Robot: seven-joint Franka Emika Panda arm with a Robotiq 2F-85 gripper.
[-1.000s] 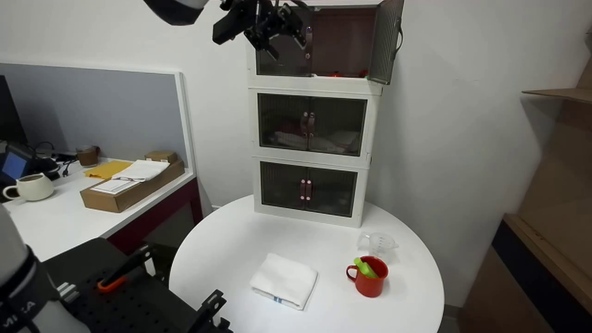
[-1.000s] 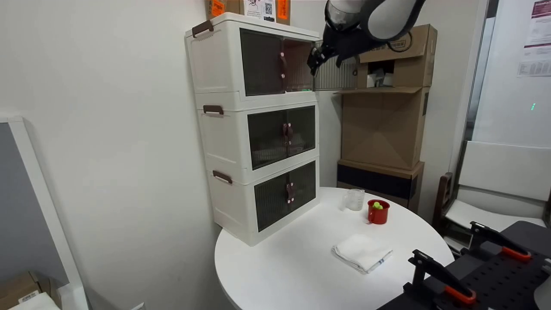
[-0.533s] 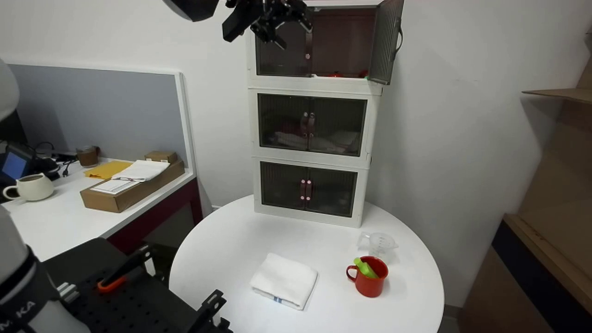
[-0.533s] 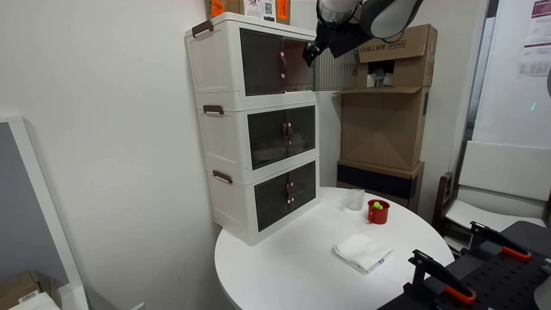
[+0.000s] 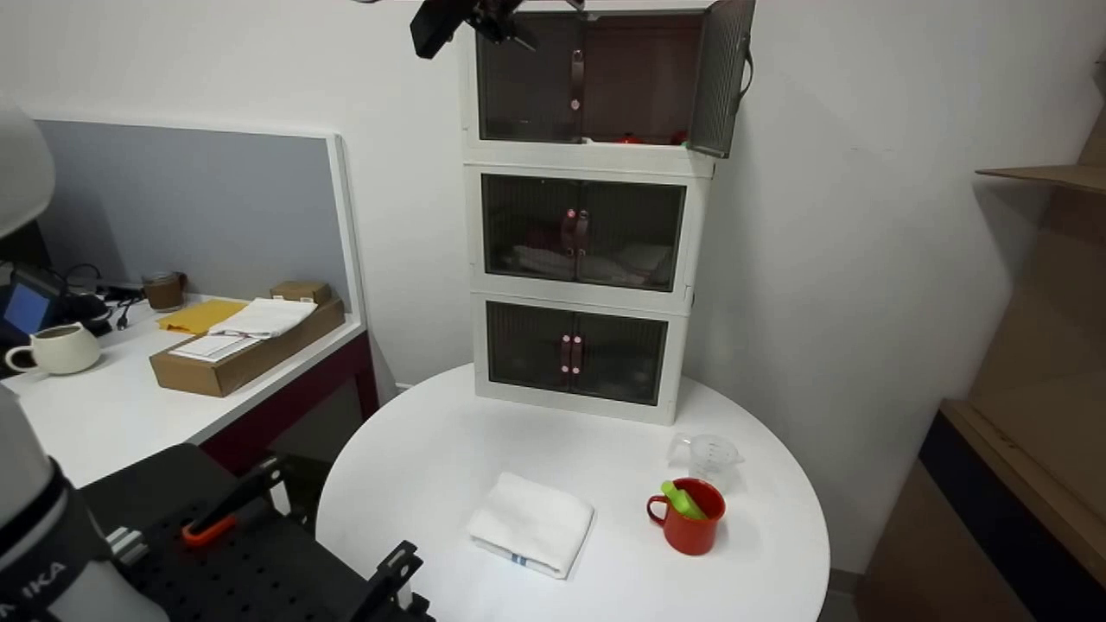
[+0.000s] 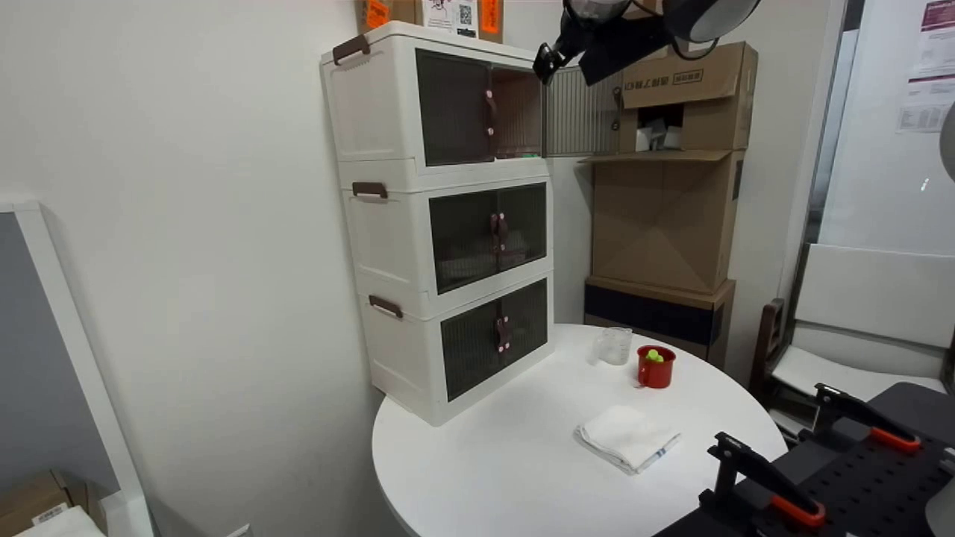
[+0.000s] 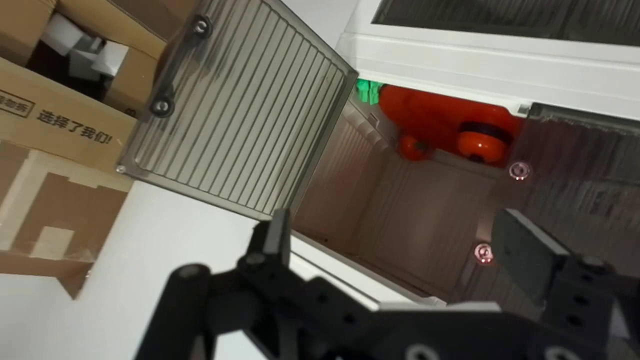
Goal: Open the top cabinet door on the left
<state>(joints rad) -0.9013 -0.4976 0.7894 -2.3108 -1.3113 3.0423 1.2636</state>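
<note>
While the right door (image 5: 722, 82) in the top tier (image 5: 596, 154) of the cabinet (image 6: 388, 246) is swung wide outward, the left door (image 5: 527, 99), the task's own, fills the left half of that tier and sits closed in its frame, its brown handle (image 5: 576, 79) upright along the inner edge. The hand (image 7: 395, 235) holds its two fingers (image 7: 525, 255) well apart, as the wrist view shows, and in both exterior views it hangs high before the top tier, standing off from the left door. Past the fingers, the opening next to the left door shows red things (image 7: 435, 107) on the tier's floor and a green bit (image 7: 367, 91) near the foot of the right door; what these are is hard to make out. Below, the middle doors (image 5: 523, 203) and the lower doors (image 5: 527, 345) are closed, with pale shapes (image 5: 536, 259) dim behind the middle ones. On top of the cabinet, in an exterior view, sits a carton (image 6: 406, 13) with orange labels (image 6: 489, 16), and more boxes (image 6: 656, 224) are stacked beyond the right door. The cabinet stands on a round white counter (image 5: 406, 484), which also carries a folded white towel (image 5: 529, 529), a red mug (image 5: 691, 537) with a green thing (image 5: 683, 503) leaning in it, and, just beside the mug, a clear cup (image 5: 715, 456).
</note>
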